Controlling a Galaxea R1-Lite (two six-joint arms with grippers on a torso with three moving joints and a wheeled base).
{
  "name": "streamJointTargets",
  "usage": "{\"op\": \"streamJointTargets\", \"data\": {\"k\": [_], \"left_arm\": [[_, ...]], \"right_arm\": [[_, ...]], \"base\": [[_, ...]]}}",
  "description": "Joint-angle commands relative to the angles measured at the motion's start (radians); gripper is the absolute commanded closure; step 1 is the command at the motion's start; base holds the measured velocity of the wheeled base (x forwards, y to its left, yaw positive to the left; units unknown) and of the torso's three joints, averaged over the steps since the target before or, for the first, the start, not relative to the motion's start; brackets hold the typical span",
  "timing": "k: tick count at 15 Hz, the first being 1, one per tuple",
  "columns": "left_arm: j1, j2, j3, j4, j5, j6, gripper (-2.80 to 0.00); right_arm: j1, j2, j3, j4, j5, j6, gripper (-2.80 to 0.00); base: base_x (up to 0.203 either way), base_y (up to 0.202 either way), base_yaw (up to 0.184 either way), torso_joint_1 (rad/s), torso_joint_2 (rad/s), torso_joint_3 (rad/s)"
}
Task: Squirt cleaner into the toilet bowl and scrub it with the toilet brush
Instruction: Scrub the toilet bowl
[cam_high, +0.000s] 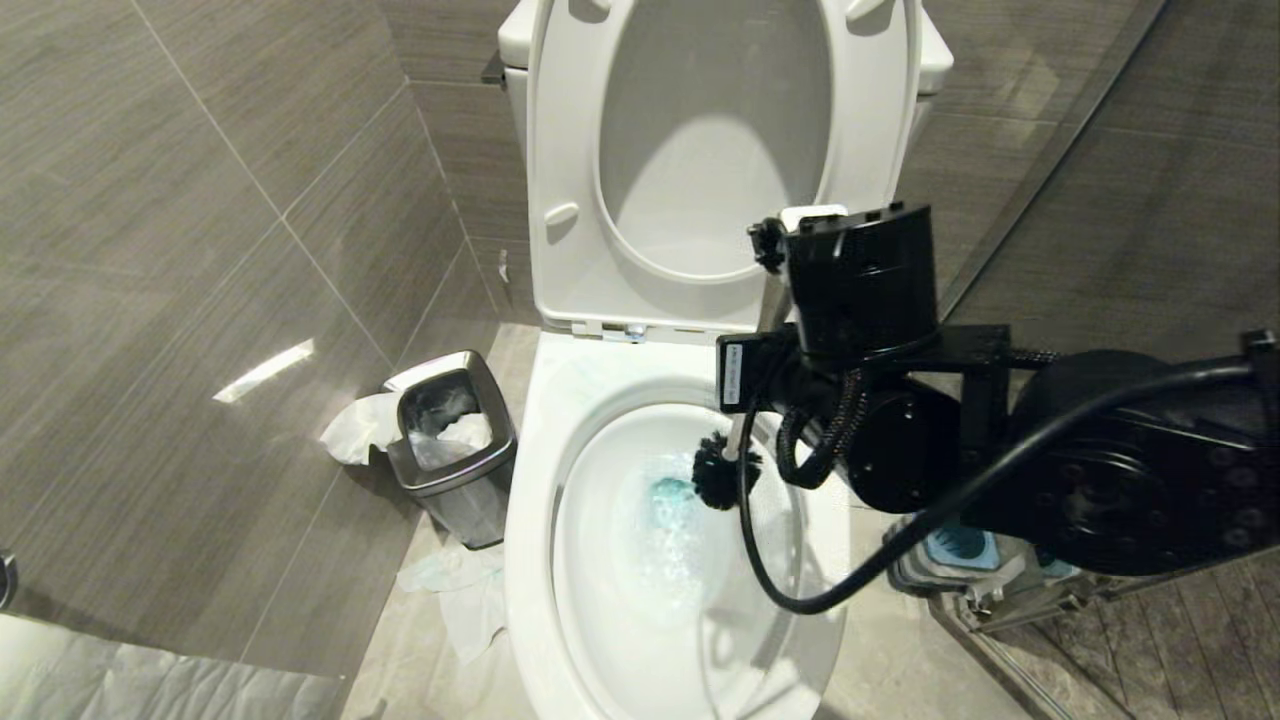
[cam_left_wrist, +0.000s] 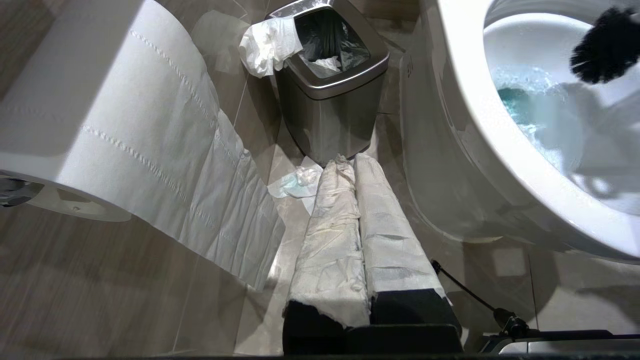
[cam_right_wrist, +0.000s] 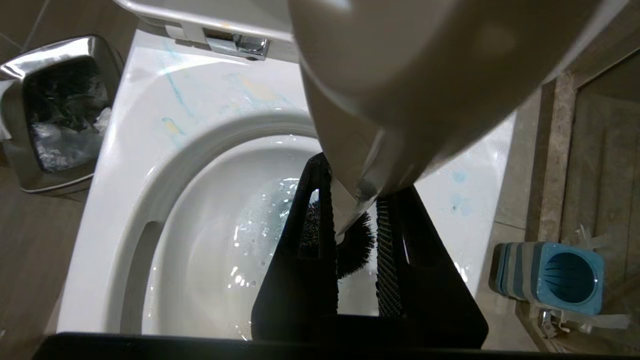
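The toilet bowl (cam_high: 530, 520) stands open, its seat and lid raised. Turquoise cleaner (cam_high: 672, 492) tints the foamy water, and faint blue streaks mark the rim (cam_right_wrist: 175, 90). My right gripper (cam_right_wrist: 357, 185) is over the bowl's right side, shut on the white handle of the toilet brush (cam_high: 737, 435). The dark bristle head (cam_high: 725, 472) hangs inside the bowl just right of the blue water. Whether it touches the porcelain I cannot tell. My left gripper (cam_left_wrist: 354, 160), its fingers wrapped in white, is shut and empty, held above the floor to the front left of the toilet.
A steel waste bin (cam_high: 455, 440) with paper hanging out stands left of the toilet, with crumpled paper (cam_high: 465, 590) on the floor. The blue-and-grey brush holder (cam_right_wrist: 555, 275) sits on the floor at the right. A toilet paper roll (cam_left_wrist: 100, 115) hangs by the left arm.
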Motion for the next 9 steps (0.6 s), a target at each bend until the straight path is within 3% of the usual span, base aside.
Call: {"op": "streamJointTargets", "data": {"k": [1,9], "left_arm": [[0.000,0.000,0.003,0.000,0.001,-0.001,0.00],[0.000,0.000,0.003,0.000,0.000,-0.001,0.00]], "right_arm": [[-0.006,0.098,-0.038,-0.011,-0.008,0.001,0.00],[-0.031,0.346,-0.356,0.000,-0.040,-0.011,0.00]], "base": [[0.000,0.000,0.000,0.000,0.00,0.000],[0.000,0.000,0.000,0.000,0.00,0.000]]}}
